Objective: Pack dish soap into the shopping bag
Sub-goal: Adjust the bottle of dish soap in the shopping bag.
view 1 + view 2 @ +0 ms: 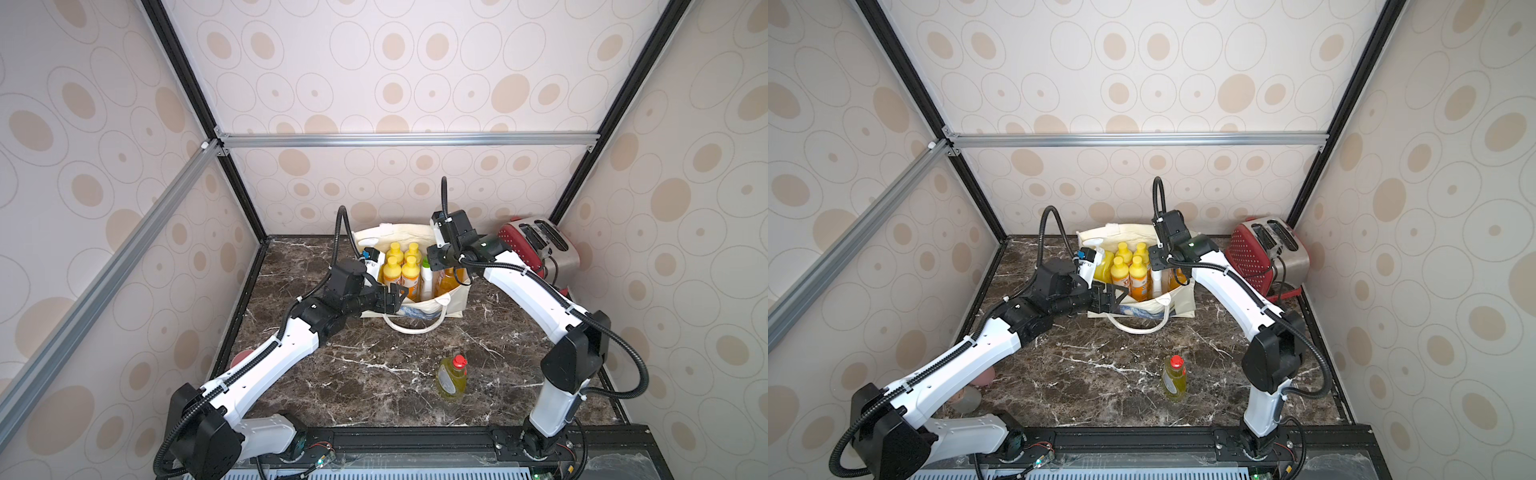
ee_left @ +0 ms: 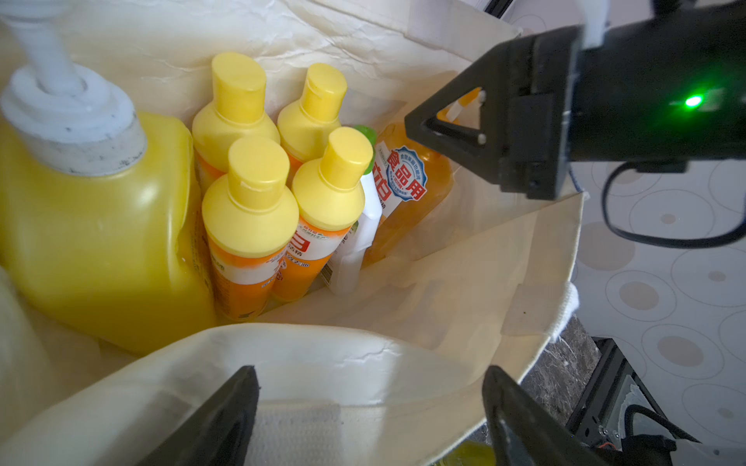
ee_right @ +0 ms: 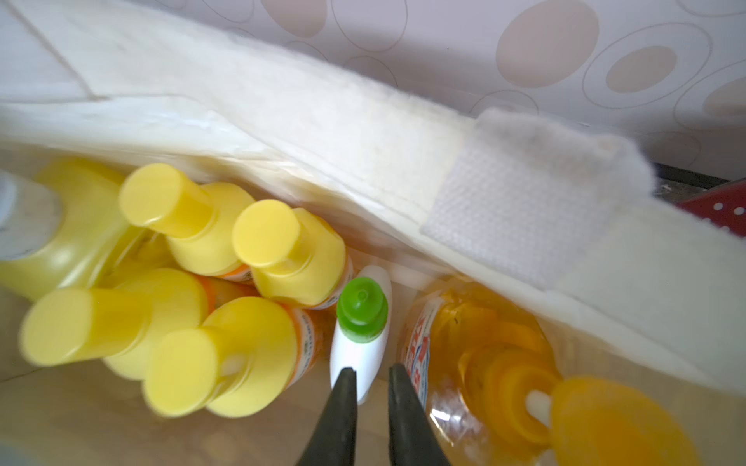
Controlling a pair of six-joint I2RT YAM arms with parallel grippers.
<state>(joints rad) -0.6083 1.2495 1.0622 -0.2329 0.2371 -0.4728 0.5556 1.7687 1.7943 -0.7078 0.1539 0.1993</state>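
The cream shopping bag (image 1: 451, 305) (image 1: 1183, 305) stands open at the back of the marble table. Inside it stand several small orange yellow-capped dish soap bottles (image 2: 250, 201), a big yellow white-pump bottle (image 2: 101, 226), a white green-capped bottle (image 3: 361, 318) and an amber orange-pump bottle (image 3: 484, 355). A yellow-green red-capped bottle (image 1: 451, 376) (image 1: 1174, 378) stands alone near the front. My left gripper (image 2: 369, 369) (image 1: 392, 297) is open wide, straddling the bag's front rim. My right gripper (image 3: 371, 371) hangs just above the white bottle, almost shut and holding nothing.
A red toaster (image 1: 536, 249) (image 1: 1264, 253) sits at the back right, close behind my right arm. A pink object (image 1: 986, 376) and a grey disc (image 1: 969, 399) lie under my left arm. Patterned walls enclose three sides.
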